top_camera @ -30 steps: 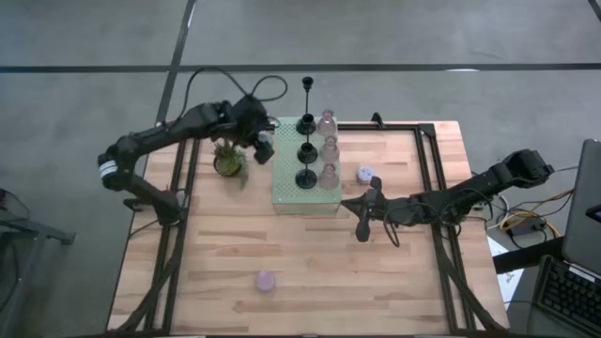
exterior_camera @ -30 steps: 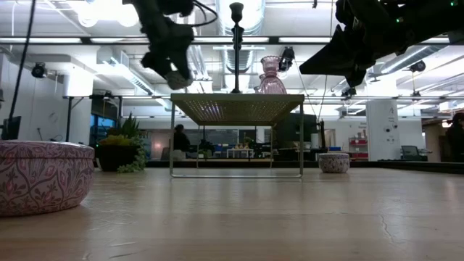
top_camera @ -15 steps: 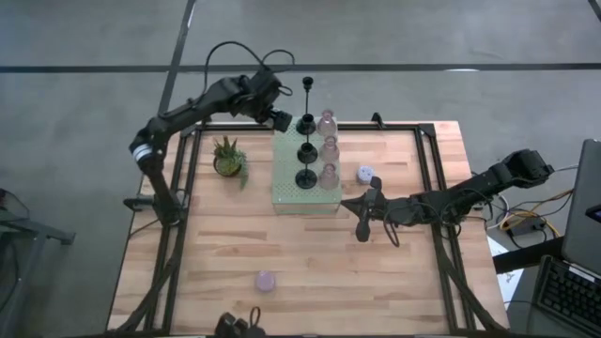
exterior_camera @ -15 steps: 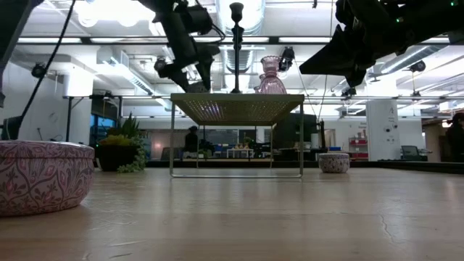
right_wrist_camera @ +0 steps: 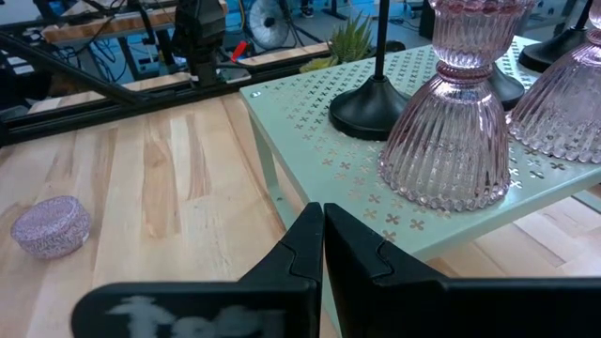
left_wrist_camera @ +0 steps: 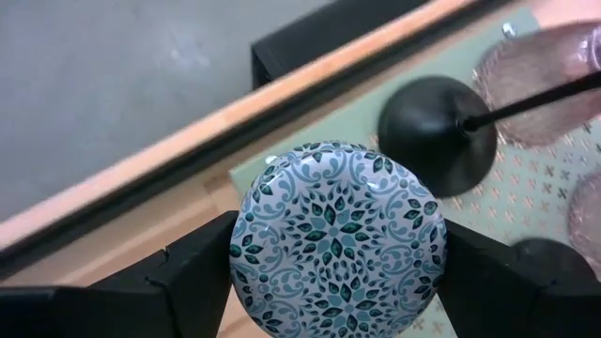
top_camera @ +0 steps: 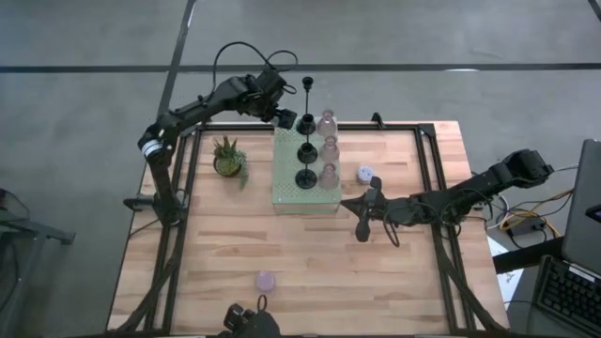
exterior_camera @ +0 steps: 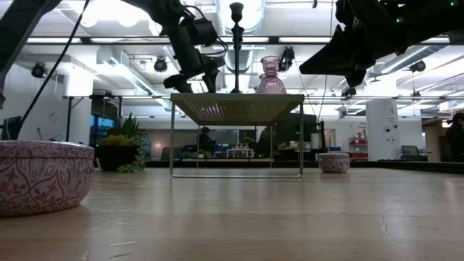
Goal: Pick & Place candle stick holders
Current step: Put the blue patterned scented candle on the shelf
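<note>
My left gripper (top_camera: 284,115) is shut on a stubby blue-patterned candle stick holder (left_wrist_camera: 338,249) above the far left corner of the pale green board (top_camera: 286,183). Three black holders (top_camera: 306,150) and three pink glass holders (top_camera: 328,148) stand in two rows on the board. A pale blue holder (top_camera: 365,174) rests on the table right of the board. A lavender one (top_camera: 266,280) sits near the front edge. My right gripper (top_camera: 362,223) is shut and holds nothing, right of the board's near corner. My left gripper pinches the blue holder's round side wall (left_wrist_camera: 242,268) between its two fingers (left_wrist_camera: 192,277), one on each opposite side. The fingers slant down from the table's left. The holder sits level with its patterned top up, lifted clear over the board's corner.
A small green potted plant (top_camera: 228,158) stands left of the board. The board stands on thin legs (exterior_camera: 171,141) above the table. The far black holder's base (left_wrist_camera: 437,131) lies close beside the held holder. Bare wood fills the table's middle and near side.
My left gripper has carried the blue holder from above the plant toward the far edge and to the right, to the board's far left corner, and its wrist has rolled on the way. It has stayed shut on the holder.
</note>
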Controlling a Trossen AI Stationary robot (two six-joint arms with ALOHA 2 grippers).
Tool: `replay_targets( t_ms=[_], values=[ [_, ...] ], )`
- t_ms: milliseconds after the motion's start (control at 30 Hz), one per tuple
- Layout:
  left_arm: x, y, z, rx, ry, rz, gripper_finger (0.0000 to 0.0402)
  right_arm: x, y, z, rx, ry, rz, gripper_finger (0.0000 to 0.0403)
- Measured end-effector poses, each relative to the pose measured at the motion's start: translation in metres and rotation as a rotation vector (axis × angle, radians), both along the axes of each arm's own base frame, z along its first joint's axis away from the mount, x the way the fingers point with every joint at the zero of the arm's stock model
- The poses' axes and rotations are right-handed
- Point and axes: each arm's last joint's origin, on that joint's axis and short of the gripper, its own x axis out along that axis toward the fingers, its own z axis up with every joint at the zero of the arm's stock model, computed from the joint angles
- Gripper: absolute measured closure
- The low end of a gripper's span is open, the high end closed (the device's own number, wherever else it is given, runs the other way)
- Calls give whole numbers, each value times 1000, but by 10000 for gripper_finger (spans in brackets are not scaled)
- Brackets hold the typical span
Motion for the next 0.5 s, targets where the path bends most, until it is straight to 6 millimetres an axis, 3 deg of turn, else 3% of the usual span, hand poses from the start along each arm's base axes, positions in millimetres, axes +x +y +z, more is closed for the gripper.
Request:
replay_targets(
  t_ms=[500],
  values=[
    [2, -1, -8, -56, -9, -31, 89, 0, 0, 0, 0, 0, 0, 394]
  ],
)
